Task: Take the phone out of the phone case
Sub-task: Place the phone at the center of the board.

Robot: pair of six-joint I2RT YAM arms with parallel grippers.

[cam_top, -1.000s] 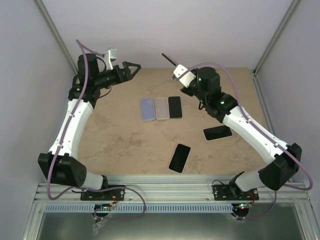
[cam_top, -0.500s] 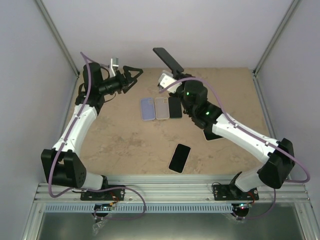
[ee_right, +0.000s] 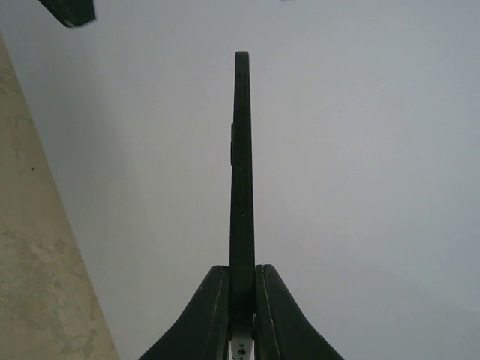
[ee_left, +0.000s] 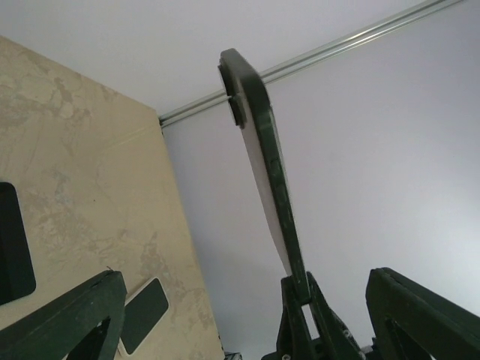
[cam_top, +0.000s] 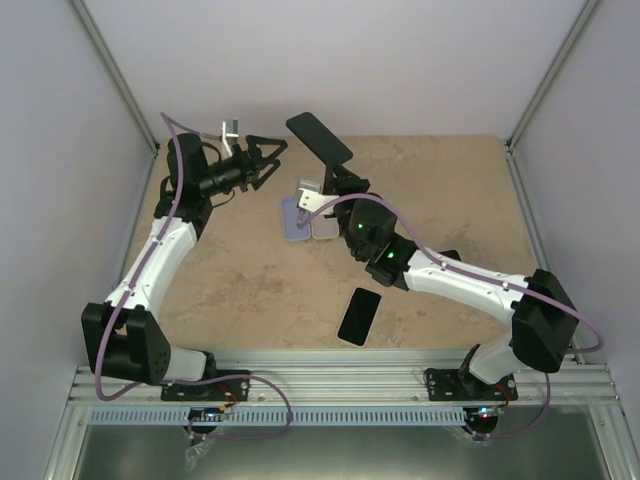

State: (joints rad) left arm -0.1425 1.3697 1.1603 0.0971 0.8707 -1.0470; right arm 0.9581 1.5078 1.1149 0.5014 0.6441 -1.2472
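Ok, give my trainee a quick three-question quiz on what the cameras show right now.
1. True or false: the right fingers are shut on the phone, holding it in the air above the table.
2. Pick one. The left fingers are: A) open, close to the phone but not touching it; B) shut on the phone; C) resting flat on the table.
3. Fill in: the leftmost case in the row lying on the table is ____ in colour.

Key: 1 true; 2 A; 3 lavender.
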